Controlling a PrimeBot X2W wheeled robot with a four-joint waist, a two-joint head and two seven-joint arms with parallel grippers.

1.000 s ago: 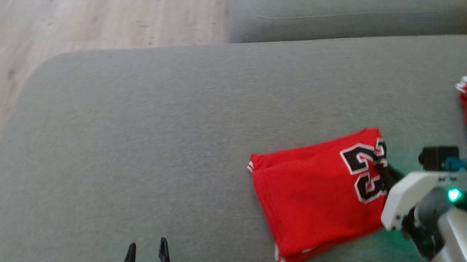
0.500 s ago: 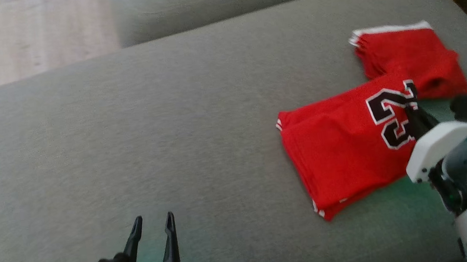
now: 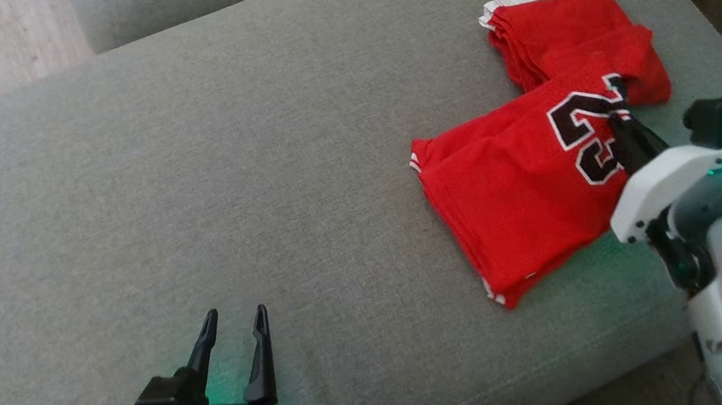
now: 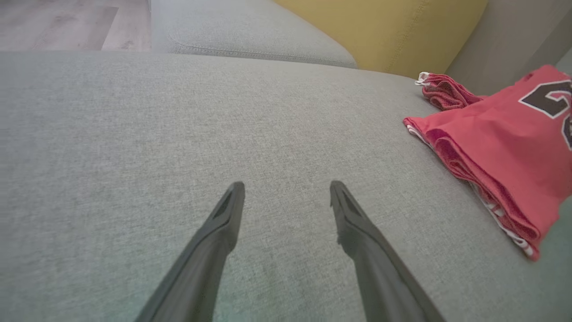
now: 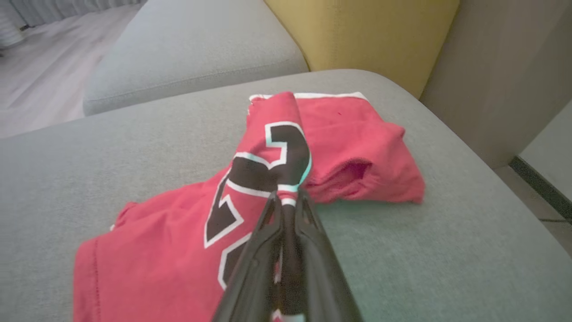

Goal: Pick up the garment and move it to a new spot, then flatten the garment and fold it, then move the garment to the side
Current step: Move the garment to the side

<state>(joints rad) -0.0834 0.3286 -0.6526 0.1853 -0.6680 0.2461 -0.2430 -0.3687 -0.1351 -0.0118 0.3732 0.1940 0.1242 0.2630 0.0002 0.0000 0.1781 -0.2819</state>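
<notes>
Dragged across the grey sofa cushion, the folded red jersey now has its numbered corner against the second red garment, well apart a second ago. The right gripper has its jaws clenched on that corner; the left gripper holds its jaws released over bare cushion.

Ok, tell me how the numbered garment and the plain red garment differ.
The numbered garment bears black, white-edged numerals; the plain red garment bears none, only a white edge. The right gripper is shut on the numbered garment's corner; no gripper holds the plain red garment. The numbered garment lies nearer the robot, the plain red garment beyond it. Both are red, folded, on the grey cushion.
</notes>
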